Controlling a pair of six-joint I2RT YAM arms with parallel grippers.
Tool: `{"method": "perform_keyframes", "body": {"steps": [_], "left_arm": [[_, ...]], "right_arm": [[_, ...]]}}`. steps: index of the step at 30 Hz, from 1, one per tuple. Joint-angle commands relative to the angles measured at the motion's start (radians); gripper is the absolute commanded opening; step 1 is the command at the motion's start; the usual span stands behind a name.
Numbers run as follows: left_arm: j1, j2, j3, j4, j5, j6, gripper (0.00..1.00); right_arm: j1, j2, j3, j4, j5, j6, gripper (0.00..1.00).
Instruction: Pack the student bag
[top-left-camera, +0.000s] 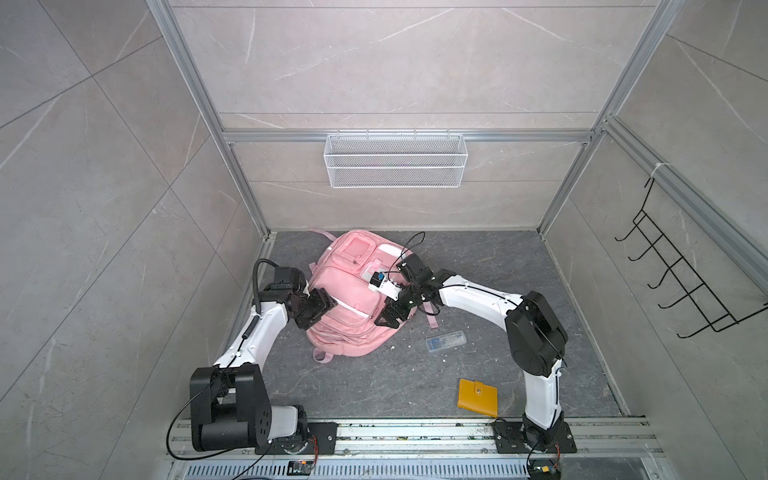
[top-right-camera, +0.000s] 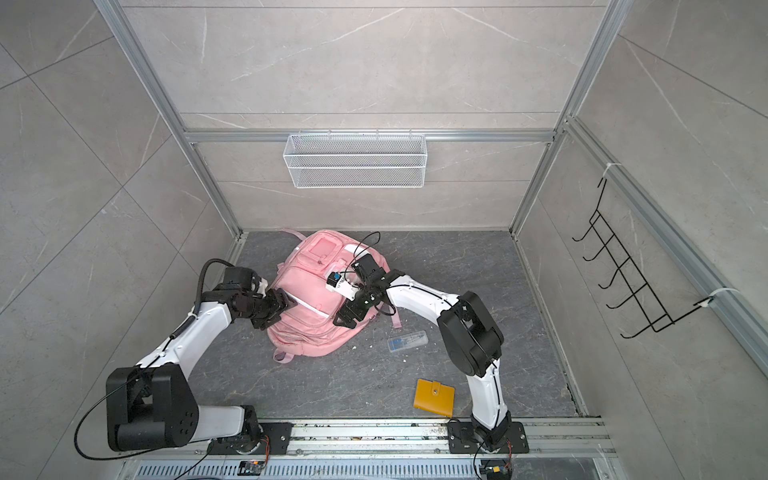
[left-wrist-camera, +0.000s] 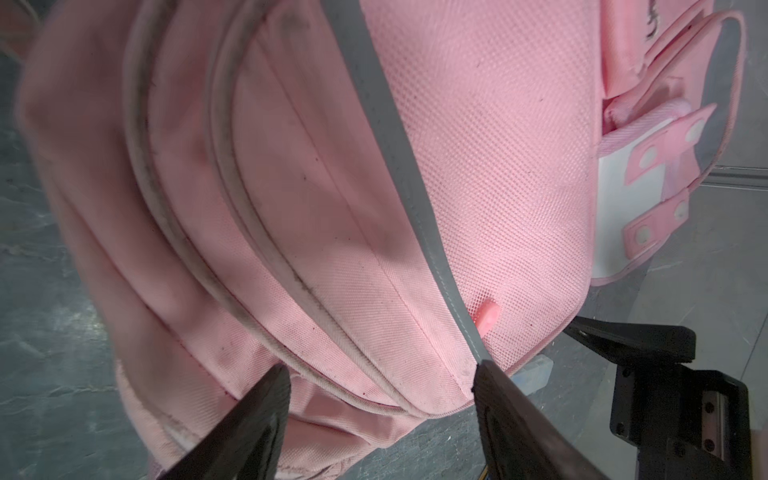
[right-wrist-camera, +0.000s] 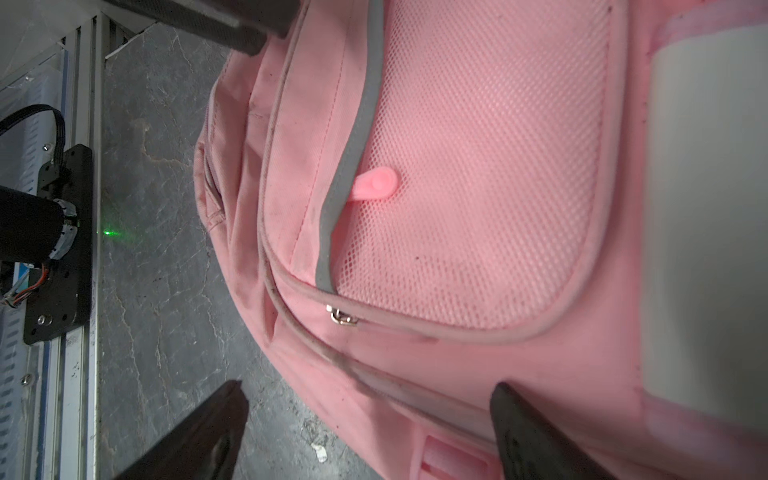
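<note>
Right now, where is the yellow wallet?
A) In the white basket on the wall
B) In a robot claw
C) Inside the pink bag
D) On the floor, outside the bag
D: the yellow wallet lies flat on the grey floor, well apart from the student bag, and nothing is holding it.

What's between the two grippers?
Only the student bag: its front with the white stripe trim fills the gap from left gripper to right gripper, seen in both top views.
</note>
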Motion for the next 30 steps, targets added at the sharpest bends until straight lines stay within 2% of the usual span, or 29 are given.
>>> {"method": "perform_keyframes", "body": {"steps": [1,6,13,23,30], "left_arm": [[0.005,-0.016,0.037,-0.048,-0.04,0.044,0.73],[0.012,0.002,0.063,-0.053,-0.056,0.049,0.74],[0.038,0.052,0.097,-0.038,-0.073,0.082,0.75],[0.041,0.161,0.129,-0.031,-0.04,0.127,0.76],[0.041,0.212,0.152,-0.041,-0.027,0.14,0.73]], "right_arm": [[-0.003,-0.045,-0.027,0.004,0.008,-0.002,0.94],[-0.006,-0.06,-0.044,0.016,0.013,0.01,0.94],[-0.006,-0.133,-0.155,0.118,0.024,0.079,0.94],[-0.006,-0.152,-0.187,0.129,0.034,0.028,0.94],[-0.005,-0.095,-0.132,0.101,0.027,-0.034,0.93]]}}
